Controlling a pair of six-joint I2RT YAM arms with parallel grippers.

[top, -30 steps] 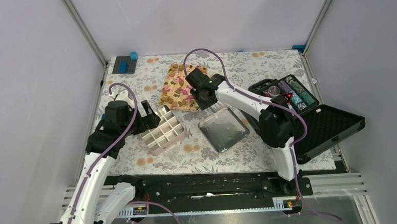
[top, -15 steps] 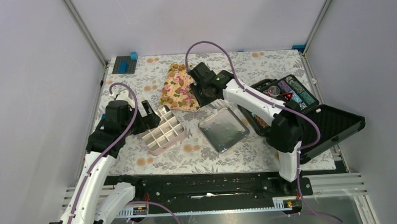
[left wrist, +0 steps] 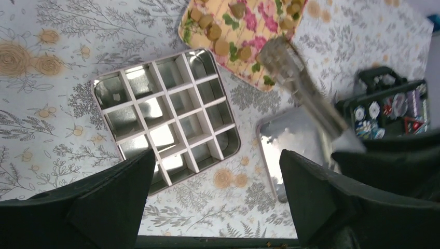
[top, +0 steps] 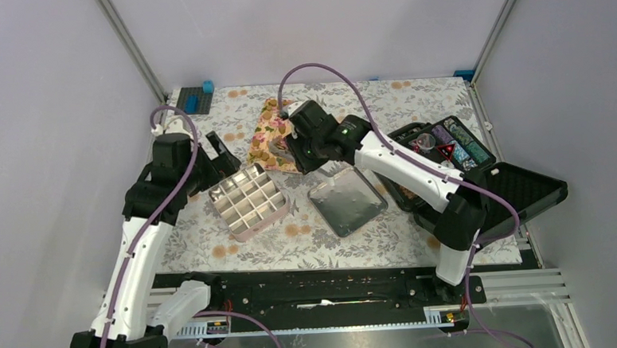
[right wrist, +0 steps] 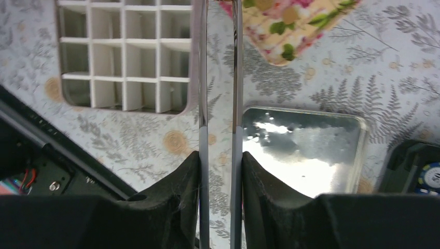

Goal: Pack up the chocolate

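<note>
Starting nearest the arm bases, the divided tin (top: 256,223) sits on the bench (top: 324,237) with every cell empty, a shiny metal pan (top: 348,200) beside it. Just beyond, the left hand (top: 218,145) hangs wide open, holding nothing. The right hand (right wrist: 220,171) is clamped on metal tongs (left wrist: 293,70) aimed at the floral tray (left wrist: 249,26), where the chocolate (left wrist: 222,46) lies. The first pick seems in hand; next, the tips must straddle one lump and squeeze.

left fingers (left wrist: 106,205) spread, right fingers (right wrist: 179,194) pinched

Left arm (top: 138,263) and right arm (top: 404,165): white shells, black joints, purple cable (top: 314,65) looped along each. Left hand (left wrist: 218,154), right hand (right wrist: 220,155): black wedge-shaped fingers (left wrist: 104,207).
</note>
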